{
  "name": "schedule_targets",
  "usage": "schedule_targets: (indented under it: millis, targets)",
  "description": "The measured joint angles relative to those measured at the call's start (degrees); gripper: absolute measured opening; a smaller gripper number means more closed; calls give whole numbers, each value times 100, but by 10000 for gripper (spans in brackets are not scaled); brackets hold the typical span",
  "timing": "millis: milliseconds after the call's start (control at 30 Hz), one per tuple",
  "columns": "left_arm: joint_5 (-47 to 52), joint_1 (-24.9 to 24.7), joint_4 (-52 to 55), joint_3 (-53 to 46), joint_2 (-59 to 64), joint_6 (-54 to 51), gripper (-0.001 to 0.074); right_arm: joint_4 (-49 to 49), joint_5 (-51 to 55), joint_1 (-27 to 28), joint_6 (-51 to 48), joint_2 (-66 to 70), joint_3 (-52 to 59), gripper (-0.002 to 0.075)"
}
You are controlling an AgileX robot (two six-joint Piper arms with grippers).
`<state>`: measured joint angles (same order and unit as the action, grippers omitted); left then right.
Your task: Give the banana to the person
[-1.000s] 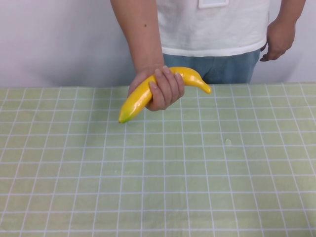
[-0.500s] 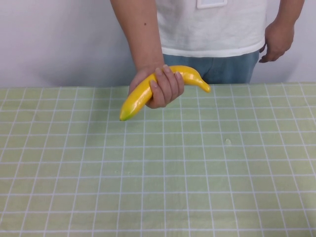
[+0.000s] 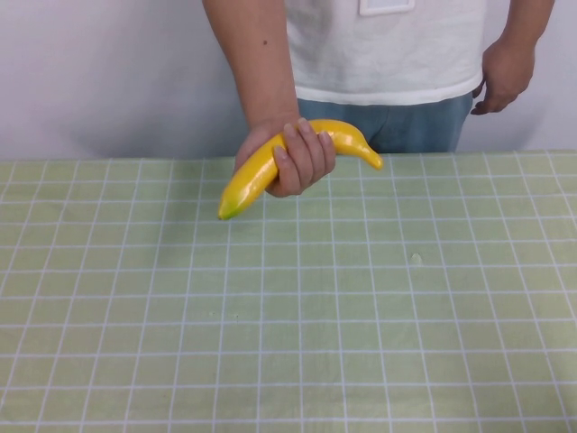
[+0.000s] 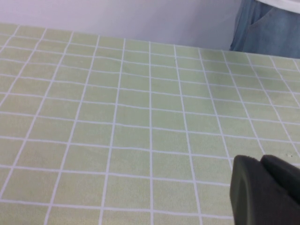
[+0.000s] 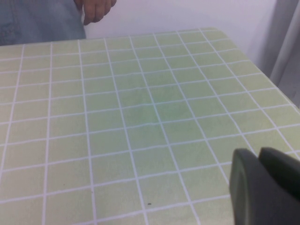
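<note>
The banana (image 3: pixel 297 161) is already in the person's hand (image 3: pixel 293 161) over the counter (image 3: pixel 361 298), so we're done; our left pincer (image 4: pixel 265 187) and right pincer (image 5: pixel 265 185), over the counter, are shut and empty.

no writing can be read anywhere; the badge (image 3: pixel 388 6) on the person's (image 3: pixel 388 54) white shirt shows no legible text.

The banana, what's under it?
The person's hand wraps the banana above the green checked cloth; the covered middle can't be seen. The left pincer and right pincer stay back over bare cloth.
</note>
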<state>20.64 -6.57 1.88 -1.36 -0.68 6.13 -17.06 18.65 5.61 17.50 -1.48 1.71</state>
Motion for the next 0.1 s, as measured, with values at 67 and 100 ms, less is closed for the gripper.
schedule_targets:
  millis: [67, 100]
  targets:
    - [0, 0, 0, 0, 0, 0, 4, 0, 0, 0, 0, 0, 0, -9]
    - [0, 0, 0, 0, 0, 0, 4, 0, 0, 0, 0, 0, 0, -9]
